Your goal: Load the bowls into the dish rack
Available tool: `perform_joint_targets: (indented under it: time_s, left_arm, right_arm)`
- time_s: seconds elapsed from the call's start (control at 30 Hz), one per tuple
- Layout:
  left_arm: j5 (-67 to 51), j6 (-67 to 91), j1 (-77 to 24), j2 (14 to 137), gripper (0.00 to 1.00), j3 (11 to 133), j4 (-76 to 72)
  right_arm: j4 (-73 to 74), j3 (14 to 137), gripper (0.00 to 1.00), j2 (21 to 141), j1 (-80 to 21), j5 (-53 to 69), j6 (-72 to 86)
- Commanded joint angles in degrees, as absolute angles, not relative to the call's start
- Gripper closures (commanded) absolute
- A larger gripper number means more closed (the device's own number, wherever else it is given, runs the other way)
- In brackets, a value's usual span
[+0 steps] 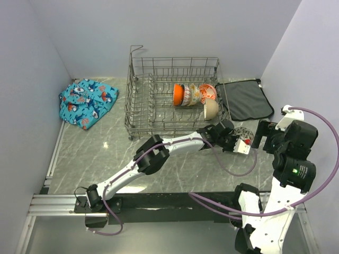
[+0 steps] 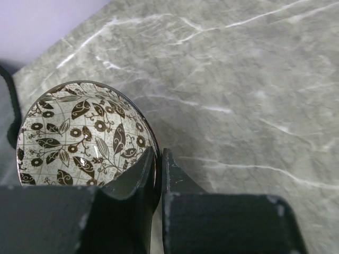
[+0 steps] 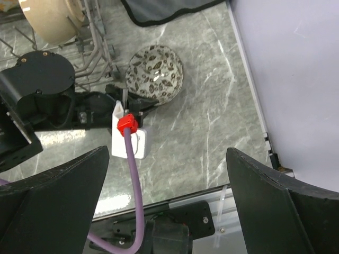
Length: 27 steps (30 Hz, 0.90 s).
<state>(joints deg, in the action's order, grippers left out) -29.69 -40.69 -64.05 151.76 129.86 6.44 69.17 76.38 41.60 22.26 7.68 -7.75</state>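
Note:
A black-and-white patterned bowl (image 1: pixel 244 132) (image 2: pixel 79 132) (image 3: pixel 155 72) sits on the marble table just right of the dish rack (image 1: pixel 139 108). My left gripper (image 2: pixel 159 159) (image 1: pixel 235 138) is shut on this bowl's near rim, one finger inside and one outside. Standing on edge among the rack's tines are an orange-red bowl (image 1: pixel 178 94), a cream bowl with orange leaves (image 1: pixel 194 95), another patterned bowl (image 1: pixel 207 92) and a plain cream bowl (image 1: pixel 211 109) (image 3: pixel 50 21). My right gripper (image 3: pixel 167 151) (image 1: pixel 263 133) hovers open at the right, above and beside the patterned bowl, holding nothing.
A flat dark grey mat (image 1: pixel 244 99) (image 3: pixel 164 10) lies right of the rack. A blue patterned cloth (image 1: pixel 87 102) is bunched at the far left. The left arm's purple cable (image 3: pixel 132 174) runs beneath my right gripper. The right wall stands close.

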Motion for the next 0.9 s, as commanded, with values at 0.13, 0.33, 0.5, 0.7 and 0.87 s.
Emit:
perform_joint_targets:
  time_s: [0.13, 0.33, 0.5, 0.7, 0.87]
  left_arm:
    - [-38.9, -36.3, -63.9, 137.7, 0.99, 123.3, 12.4]
    - [-48.2, -32.0, -64.2, 124.6, 0.99, 110.0, 13.3]
    - [-60.8, -13.8, -62.2, 119.3, 0.99, 110.0, 9.5]
    - [-63.9, 11.0, -58.6, 116.6, 0.99, 110.3, -2.7]
    - [-62.1, 35.9, -52.1, 118.5, 0.99, 112.2, -15.9]
  right_arm:
    - [61.0, 74.8, 0.0, 42.6, 21.9, 6.9, -7.6]
    - [57.8, 73.6, 0.0, 43.6, 22.1, 7.0, -6.3]
    - [56.3, 72.4, 0.01, 43.9, 22.9, 5.8, -5.5]
    - [53.8, 72.2, 0.01, 44.5, 24.1, 5.6, -4.7]
    - [52.0, 74.5, 0.01, 45.1, 25.6, 9.4, -0.1]
